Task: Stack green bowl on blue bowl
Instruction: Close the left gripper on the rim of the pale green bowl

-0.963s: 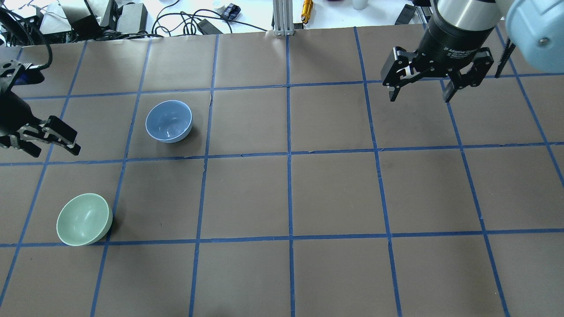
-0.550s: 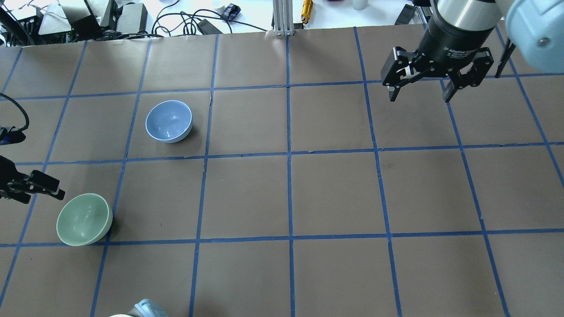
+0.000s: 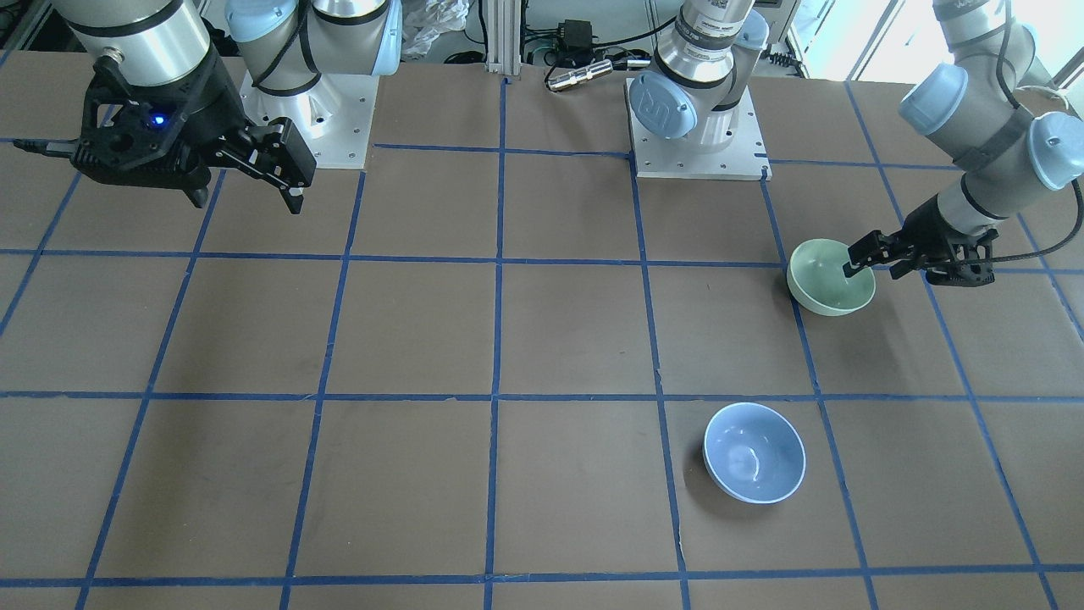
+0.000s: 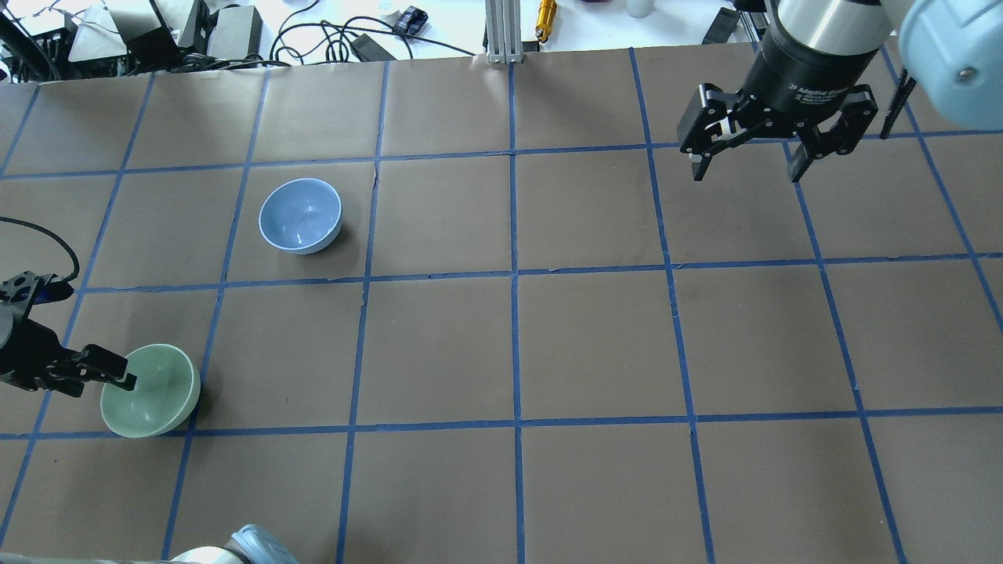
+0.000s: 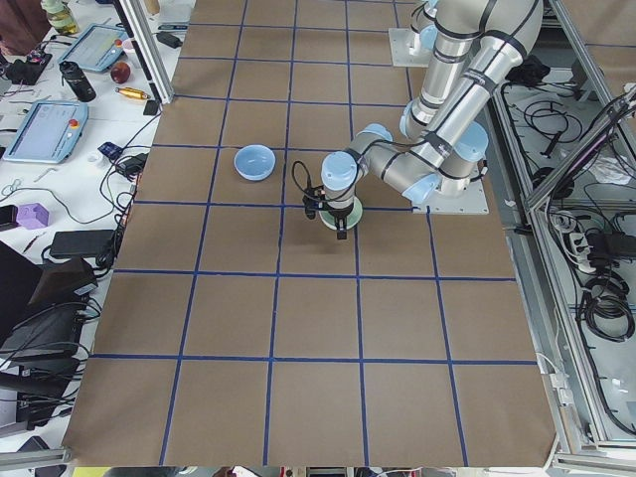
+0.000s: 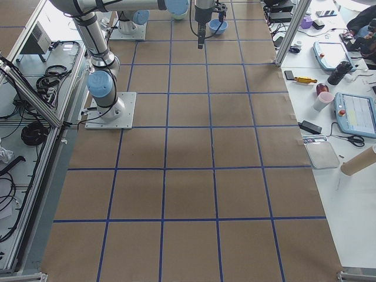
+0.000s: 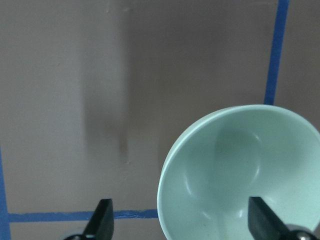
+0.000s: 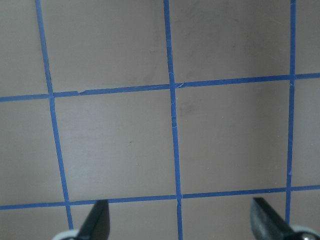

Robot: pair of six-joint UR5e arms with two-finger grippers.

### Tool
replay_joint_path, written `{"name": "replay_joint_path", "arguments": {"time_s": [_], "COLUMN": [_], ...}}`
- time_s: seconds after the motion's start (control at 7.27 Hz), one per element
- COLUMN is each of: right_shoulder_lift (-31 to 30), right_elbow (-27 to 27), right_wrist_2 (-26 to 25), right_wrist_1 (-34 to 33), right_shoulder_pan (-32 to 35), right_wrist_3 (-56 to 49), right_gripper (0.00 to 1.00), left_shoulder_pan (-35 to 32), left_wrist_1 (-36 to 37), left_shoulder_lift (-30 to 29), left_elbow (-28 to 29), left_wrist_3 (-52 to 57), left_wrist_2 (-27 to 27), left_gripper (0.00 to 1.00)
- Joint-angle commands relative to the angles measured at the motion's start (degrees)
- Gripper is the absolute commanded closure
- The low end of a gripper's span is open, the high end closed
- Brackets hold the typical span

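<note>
The green bowl (image 4: 153, 392) stands upright on the table at the near left; it also shows in the front view (image 3: 826, 284) and the left wrist view (image 7: 240, 175). The blue bowl (image 4: 300, 215) stands upright about one grid square further out and a little to the right (image 3: 754, 462). My left gripper (image 4: 98, 382) (image 3: 881, 269) (image 7: 181, 222) is open and low over the green bowl's left rim, with one finger over the inside and one outside. My right gripper (image 4: 744, 166) (image 3: 246, 199) (image 8: 180, 222) is open and empty, high over the far right of the table.
Brown paper with a blue tape grid covers the table (image 4: 517, 352). Cables and power boxes (image 4: 196, 31) and an aluminium post (image 4: 501, 31) stand beyond the far edge. The two arm bases (image 3: 694, 127) (image 3: 305, 119) sit at the robot's side.
My left gripper has moved toward the robot's side and down, from beside the blue bowl to the green bowl's rim. The right arm and both bowls have not moved.
</note>
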Motion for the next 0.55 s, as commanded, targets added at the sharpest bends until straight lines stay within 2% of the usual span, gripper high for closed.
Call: {"name": "replay_joint_path", "arguments": {"time_s": [0.0,0.14,0.28,0.41], "right_shoulder_lift": [0.00,0.00,0.00,0.00], "right_elbow": [-0.03,-0.03,-0.03,-0.03], "right_wrist_2": [0.00,0.00,0.00,0.00], "right_wrist_1": [0.02,0.02,0.02,0.02], "right_shoulder_pan": [0.00,0.00,0.00,0.00], "right_wrist_3": [0.00,0.00,0.00,0.00], "right_gripper": [0.00,0.00,0.00,0.00], "left_shoulder_pan": [0.04,0.04,0.04,0.04], "left_wrist_1": [0.35,0.35,0.26,0.26], "left_shoulder_lift": [-1.50,-1.51,-1.51,-1.51], "left_elbow": [-0.14,-0.06,-0.14,-0.14], "left_wrist_3": [0.18,0.52,0.62,2.36], "left_wrist_2": [0.35,0.44,0.35,0.35], "left_gripper": [0.56,0.79,0.88,0.90]}}
